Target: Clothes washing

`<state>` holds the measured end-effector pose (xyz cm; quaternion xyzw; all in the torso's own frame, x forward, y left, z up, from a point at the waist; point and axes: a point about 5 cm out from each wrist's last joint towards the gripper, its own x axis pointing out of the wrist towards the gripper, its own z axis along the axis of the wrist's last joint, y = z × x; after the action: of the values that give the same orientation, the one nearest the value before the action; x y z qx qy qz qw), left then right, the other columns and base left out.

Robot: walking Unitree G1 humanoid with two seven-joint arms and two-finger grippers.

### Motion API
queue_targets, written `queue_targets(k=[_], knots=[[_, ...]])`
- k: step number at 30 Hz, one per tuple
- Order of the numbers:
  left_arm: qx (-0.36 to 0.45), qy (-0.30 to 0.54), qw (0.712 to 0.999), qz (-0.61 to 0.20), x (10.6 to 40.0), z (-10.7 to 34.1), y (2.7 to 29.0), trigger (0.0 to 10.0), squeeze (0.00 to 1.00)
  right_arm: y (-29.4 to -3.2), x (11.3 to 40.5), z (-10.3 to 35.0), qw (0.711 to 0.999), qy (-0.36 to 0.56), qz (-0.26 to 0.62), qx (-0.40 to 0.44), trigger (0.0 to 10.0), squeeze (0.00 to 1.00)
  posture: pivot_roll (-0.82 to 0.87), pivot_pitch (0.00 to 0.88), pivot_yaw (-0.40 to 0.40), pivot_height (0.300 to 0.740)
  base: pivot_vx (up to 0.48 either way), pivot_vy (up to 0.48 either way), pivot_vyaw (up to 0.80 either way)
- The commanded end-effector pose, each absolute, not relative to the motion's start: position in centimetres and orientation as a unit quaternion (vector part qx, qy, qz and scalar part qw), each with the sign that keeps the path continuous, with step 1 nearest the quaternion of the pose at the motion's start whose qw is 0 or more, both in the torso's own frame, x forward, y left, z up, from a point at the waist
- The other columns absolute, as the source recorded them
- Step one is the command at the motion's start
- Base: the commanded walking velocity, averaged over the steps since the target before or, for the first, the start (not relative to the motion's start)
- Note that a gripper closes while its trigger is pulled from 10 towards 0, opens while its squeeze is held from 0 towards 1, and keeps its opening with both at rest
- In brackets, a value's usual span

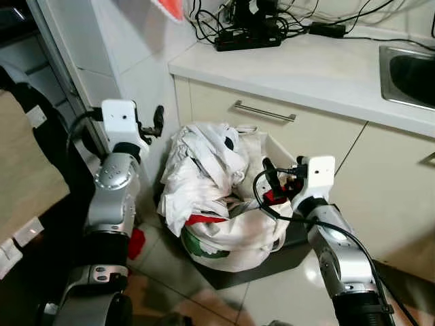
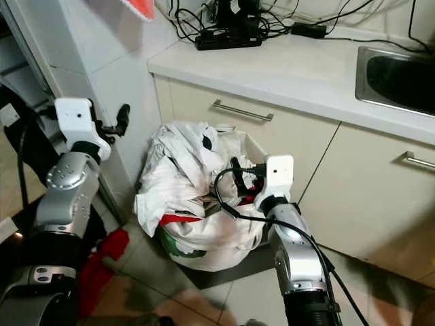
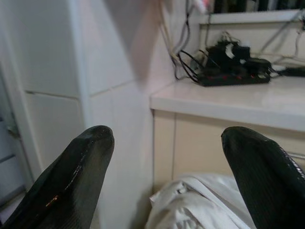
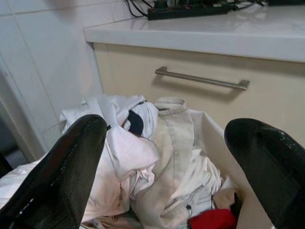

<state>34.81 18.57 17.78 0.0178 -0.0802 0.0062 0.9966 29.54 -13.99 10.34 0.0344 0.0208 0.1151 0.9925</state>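
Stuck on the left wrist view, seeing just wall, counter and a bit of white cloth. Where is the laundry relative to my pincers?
Observer: The heaped white clothes fill a basket on the floor against the beige cabinet, between both arms.
Operator: Is the right pincer near it?
Observer: The right pincer hangs open over the pile's right side, holding nothing.
Operator: Any colour in there?
Observer: A red garment lies below the right pincer, beside a cream collared shirt.

White clothes [image 1: 204,170] w/ a red item [image 1: 204,219], heaped high in a basket [image 1: 234,268] on floor, against cabinet front.
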Motion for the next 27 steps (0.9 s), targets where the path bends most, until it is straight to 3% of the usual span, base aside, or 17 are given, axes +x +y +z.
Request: queue_targets(k=[1, 9, 10, 18, 19, 22, 27], knots=[[0.022, -0.085, 0.996, 0.020, 34.3, 18.4, 19.0, 10.0, 0.00, -14.3, 30.1, 10.7, 0.993, 0.016, 0.112, 0.038, 10.0, 0.00, -0.07, 0.000, -0.032, 0.736, 0.000, 0.000, 0.00], [0.026, -0.024, 0.999, -0.001, 32.7, 15.4, 18.5, 10.0, 0.00, -14.2, 30.4, 10.7, 0.991, 0.011, 0.126, 0.031, 10.0, 0.00, -0.08, 0.000, 0.001, 0.736, 0.000, 0.000, 0.00], [0.069, 0.013, 0.997, -0.015, 33.6, 14.9, 18.2, 10.0, 0.00, -14.2, 30.4, 10.5, 0.991, 0.012, 0.127, 0.034, 10.0, 0.00, -0.07, 0.000, 0.019, 0.736, 0.000, 0.000, 0.00], [0.108, 0.003, 0.994, 0.011, 35.1, 18.0, 19.8, 10.0, 0.00, -15.1, 32.7, 10.6, 0.992, 0.035, 0.106, 0.057, 10.0, 0.00, -0.04, 0.000, 0.033, 0.736, 0.000, 0.000, 0.00], [0.115, -0.017, 0.993, 0.011, 34.1, 18.9, 20.1, 10.0, 0.00, -16.2, 34.4, 10.8, 0.994, 0.045, 0.088, 0.051, 10.0, 0.00, 0.00, 0.000, 0.016, 0.736, 0.000, 0.000, 0.00], [0.142, -0.032, 0.989, 0.005, 32.2, 19.8, 20.6, 10.0, 0.00, -17.4, 36.1, 11.0, 0.995, 0.066, 0.061, 0.046, 10.0, 0.00, 0.06, 0.000, -0.008, 0.736, 0.000, 0.000, 0.00], [0.165, -0.024, 0.986, 0.027, 30.1, 19.7, 22.5, 10.0, 0.00, -17.1, 37.1, 11.7, 0.995, 0.070, 0.061, 0.042, 10.0, 0.00, 0.15, 0.006, -0.060, 0.736, 0.000, 0.000, 0.00]])
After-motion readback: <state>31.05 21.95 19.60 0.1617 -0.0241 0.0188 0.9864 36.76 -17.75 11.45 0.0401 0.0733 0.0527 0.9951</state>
